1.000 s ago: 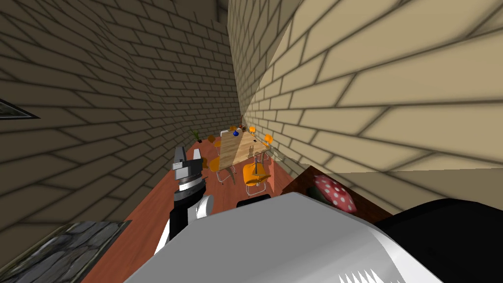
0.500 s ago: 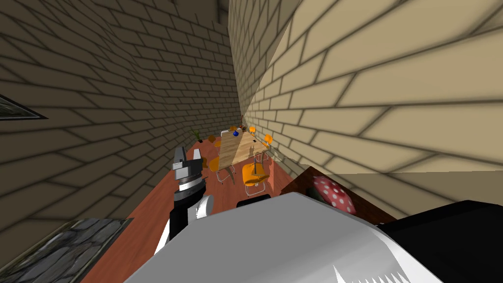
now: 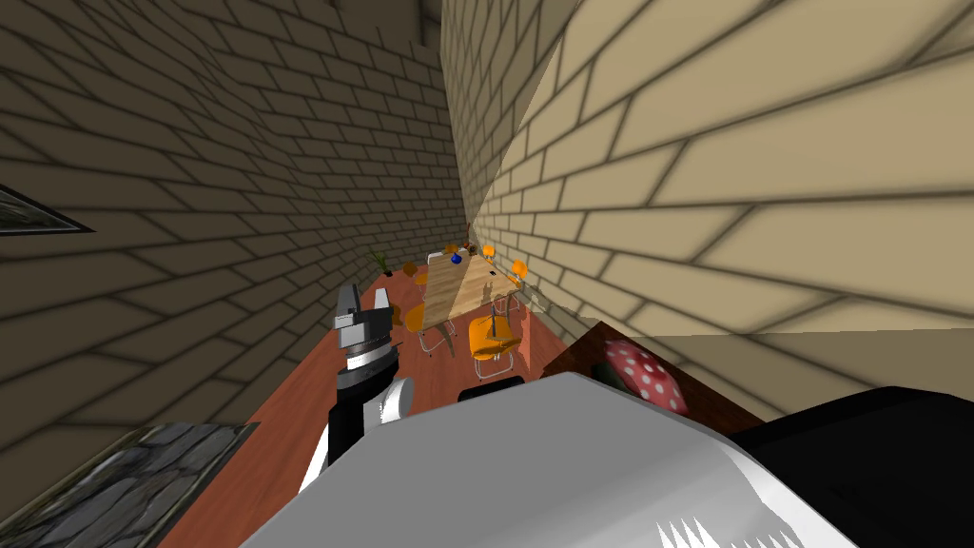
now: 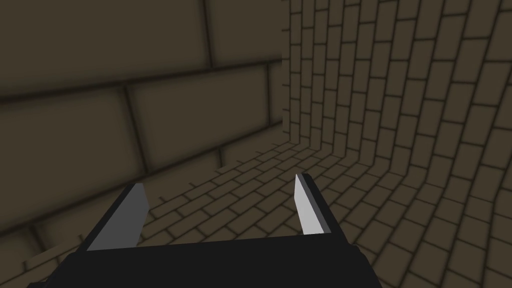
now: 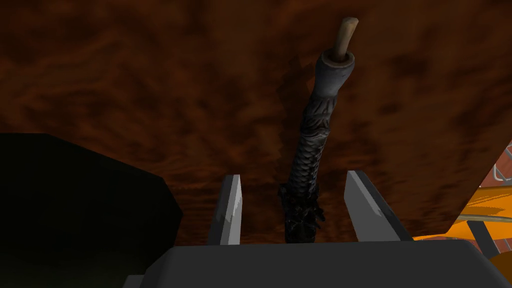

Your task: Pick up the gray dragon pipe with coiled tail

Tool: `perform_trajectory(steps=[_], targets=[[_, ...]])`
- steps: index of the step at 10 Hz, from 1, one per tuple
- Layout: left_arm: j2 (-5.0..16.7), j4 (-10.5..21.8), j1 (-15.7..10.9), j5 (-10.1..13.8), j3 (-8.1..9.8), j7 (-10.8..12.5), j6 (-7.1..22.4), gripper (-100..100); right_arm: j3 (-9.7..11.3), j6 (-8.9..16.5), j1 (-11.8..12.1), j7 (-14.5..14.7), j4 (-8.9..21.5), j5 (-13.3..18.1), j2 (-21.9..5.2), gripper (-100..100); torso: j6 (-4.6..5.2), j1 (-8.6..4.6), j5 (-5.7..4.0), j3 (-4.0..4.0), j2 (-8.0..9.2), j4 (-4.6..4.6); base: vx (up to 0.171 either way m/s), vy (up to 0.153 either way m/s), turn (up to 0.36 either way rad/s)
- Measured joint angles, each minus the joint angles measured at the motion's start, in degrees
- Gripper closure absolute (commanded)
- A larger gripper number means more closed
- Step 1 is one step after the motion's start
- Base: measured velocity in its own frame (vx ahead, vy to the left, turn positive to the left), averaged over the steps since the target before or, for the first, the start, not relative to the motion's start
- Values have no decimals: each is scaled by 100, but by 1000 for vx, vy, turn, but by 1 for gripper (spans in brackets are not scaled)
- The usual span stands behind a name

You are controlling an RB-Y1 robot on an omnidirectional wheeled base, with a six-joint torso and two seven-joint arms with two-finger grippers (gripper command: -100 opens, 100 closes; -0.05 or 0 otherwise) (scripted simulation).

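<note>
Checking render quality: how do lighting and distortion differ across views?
Head view: wide lens splays the walls, right one lit, left shaded. Left wrist view: dim, open fingers catch light. Right wrist view: dark; pipe stands out from brown surface.

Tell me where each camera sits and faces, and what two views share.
Head view: on the head, facing down a brick-walled room; left gripper shows.
Left wrist view: left hand, facing brick wall; open fingers show.
Right wrist view: right hand, facing dark wood; dragon pipe lies inside the open right gripper.
Shared: left gripper, head and left wrist.
</note>
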Motion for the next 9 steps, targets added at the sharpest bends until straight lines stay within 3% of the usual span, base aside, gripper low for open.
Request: perform_trajectory(steps=[3, 4, 5, 7, 9], targets=[[0, 0, 0, 0, 0, 0, 0, 0, 5, -17, 1, -1, -5, 0, 12, 100, 0, -24, -5, -4, -6, -1, 0, 2, 0], [0, 0, 0, 0, 0, 0, 0, 0, 5, -16, 1, -1, -5, 0, 12, 0, 0, -25, -6, -4, -6, -1, 0, 0, 0], [0, 0, 0, 0, 0, 0, 0, 0, 5, -16, 1, -1, -5, 0, 12, 100, 0, -26, -6, -4, -6, -1, 20, 47, -43], [-1, 0, 0, 0, 0, 0, 0, 0, -133, -256, 5, 41, 110, 35, -173, 100, 4, -1, 2, -8, -13, -4, 19, 70, -55], [-1, 0, 0, 0, -1, 0, 0, 0, -75, -328, 183, -210, -183, 152, -370, 100, 3, 7, 3, -5, -8, -3, 7, 65, -42]])
